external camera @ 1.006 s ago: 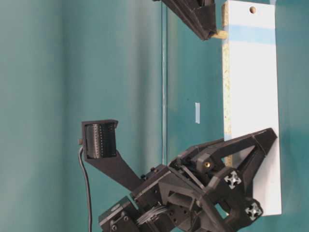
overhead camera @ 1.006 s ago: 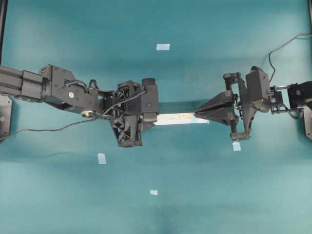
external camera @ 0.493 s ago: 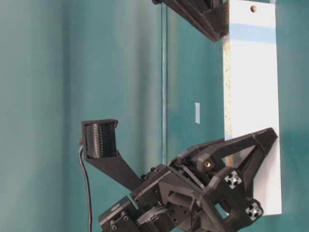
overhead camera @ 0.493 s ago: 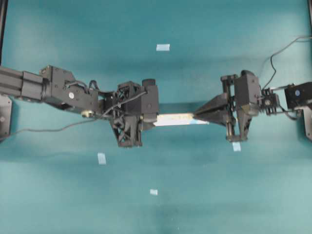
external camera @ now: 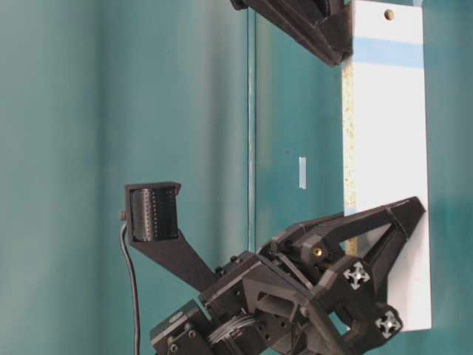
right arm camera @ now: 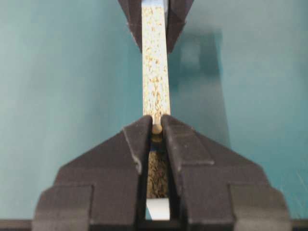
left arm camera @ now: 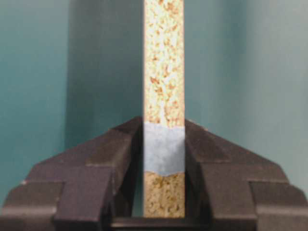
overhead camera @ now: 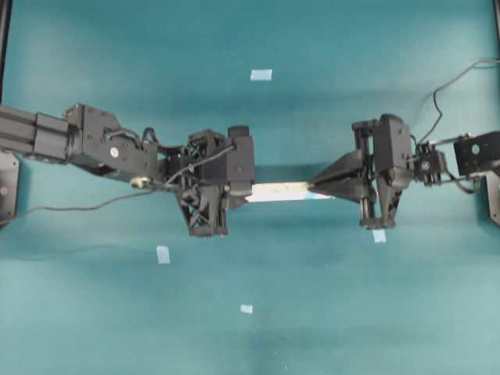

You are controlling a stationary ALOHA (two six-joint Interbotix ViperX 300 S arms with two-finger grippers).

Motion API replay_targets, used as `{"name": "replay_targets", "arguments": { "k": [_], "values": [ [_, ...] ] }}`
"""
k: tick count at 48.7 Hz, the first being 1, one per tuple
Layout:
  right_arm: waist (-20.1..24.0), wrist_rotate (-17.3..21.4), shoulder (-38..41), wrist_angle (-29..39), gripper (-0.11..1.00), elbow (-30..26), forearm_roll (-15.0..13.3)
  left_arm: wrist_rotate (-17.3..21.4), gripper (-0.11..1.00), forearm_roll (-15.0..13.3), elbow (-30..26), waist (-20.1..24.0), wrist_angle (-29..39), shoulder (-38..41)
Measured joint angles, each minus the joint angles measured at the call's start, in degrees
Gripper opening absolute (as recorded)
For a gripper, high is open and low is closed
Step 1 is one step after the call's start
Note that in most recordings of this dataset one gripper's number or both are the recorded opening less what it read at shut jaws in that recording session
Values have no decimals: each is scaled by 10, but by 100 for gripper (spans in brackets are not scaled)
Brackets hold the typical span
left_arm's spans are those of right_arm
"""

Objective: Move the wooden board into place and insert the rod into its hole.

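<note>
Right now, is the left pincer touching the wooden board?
Touching. In the left wrist view the left pincer has both fingers pressed flat against the two faces of the wooden board, with no gap on either side.

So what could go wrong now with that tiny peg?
The right gripper pinches the tiny cream wooden rod only by its tip, so it might tilt or slip out. The long white wooden board stands on its speckled edge, held at one end by the left gripper; pushing could twist it.
</note>
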Motion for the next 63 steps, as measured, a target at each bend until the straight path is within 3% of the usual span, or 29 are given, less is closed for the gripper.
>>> {"name": "replay_targets", "arguments": {
  "k": [13, 22, 27, 63],
  "values": [
    [4, 1, -19, 18, 11, 0, 0, 0, 21, 0, -4, -2, -1, 0],
    [9, 0, -31, 33, 57, 2, -1, 0, 21, 0, -4, -3, -1, 0],
    [11, -1, -37, 42, 75, 5, -1, 0, 21, 0, -4, -3, 4, 0],
    [10, -14, -181, 97, 74, -19, -4, 0, 21, 0, -4, -4, 4, 0]
  ]
}}
